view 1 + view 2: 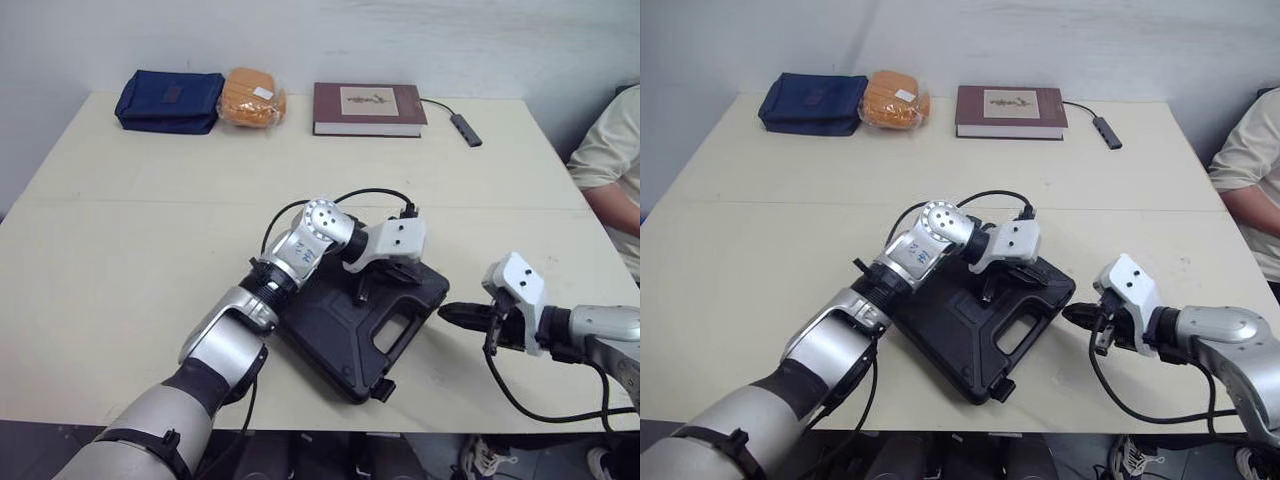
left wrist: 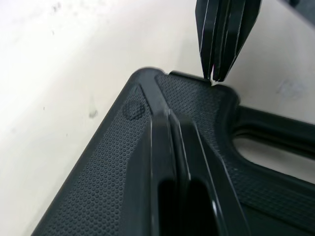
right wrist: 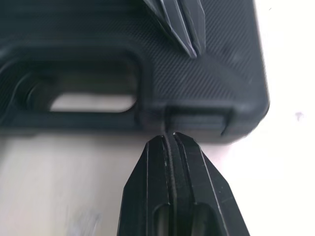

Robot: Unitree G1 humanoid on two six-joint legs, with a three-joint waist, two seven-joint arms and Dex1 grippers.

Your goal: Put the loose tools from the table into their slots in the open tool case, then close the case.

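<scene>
The black tool case [image 1: 335, 335] lies closed on the cream table [image 1: 130, 240], with its handle cut-out [image 1: 400, 328] toward the right. My left gripper [image 1: 364, 291] is shut, and its tips rest on the case's textured lid [image 2: 98, 187] near the corner by the handle. My right gripper [image 1: 447, 314] is also shut and holds nothing. It points at the case's right edge, with its tips [image 3: 170, 135] just short of a latch [image 3: 197, 120]. No loose tools are in sight.
At the table's far side lie a navy pouch [image 1: 168, 100], an orange bagged item [image 1: 252, 97], a brown book [image 1: 368, 108] and a small cabled adapter [image 1: 465, 128]. A person's sleeve [image 1: 608, 150] is at the right edge. The table's front edge is close below the case.
</scene>
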